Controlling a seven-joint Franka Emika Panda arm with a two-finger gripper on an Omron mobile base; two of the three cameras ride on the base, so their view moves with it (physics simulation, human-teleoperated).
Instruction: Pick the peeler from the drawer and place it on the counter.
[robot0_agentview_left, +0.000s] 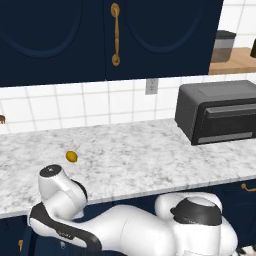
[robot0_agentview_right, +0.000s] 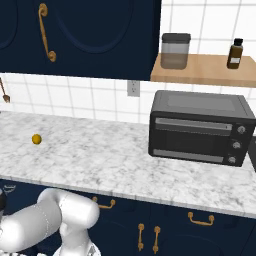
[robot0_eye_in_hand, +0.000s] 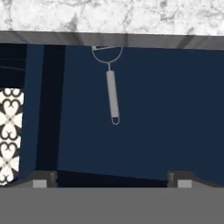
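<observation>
The slim silver-grey metal peeler (robot0_eye_in_hand: 112, 89) is seen in the hand view lying flat on the floor of the open navy blue drawer (robot0_eye_in_hand: 148, 113), its straight handle pointing toward the camera and its looped head partly tucked under the thick pale front edge of the white, grey-veined marble counter (robot0_eye_in_hand: 118, 15). The gripper (robot0_eye_in_hand: 111, 180) is held above the drawer, well apart from the peeler; its two small dark finger tips (robot0_eye_in_hand: 41, 179) are spread wide with nothing between them. To one side of the drawer a patterned tiled floor (robot0_eye_in_hand: 8, 131) is visible. In the base views, a small yellow-orange oval fruit (robot0_agentview_left: 71, 156) is seen resting on the counter (robot0_agentview_left: 150, 155), well apart from a dark grey toaster oven (robot0_agentview_right: 200, 127) standing against the white tiled wall (robot0_agentview_left: 75, 107).
</observation>
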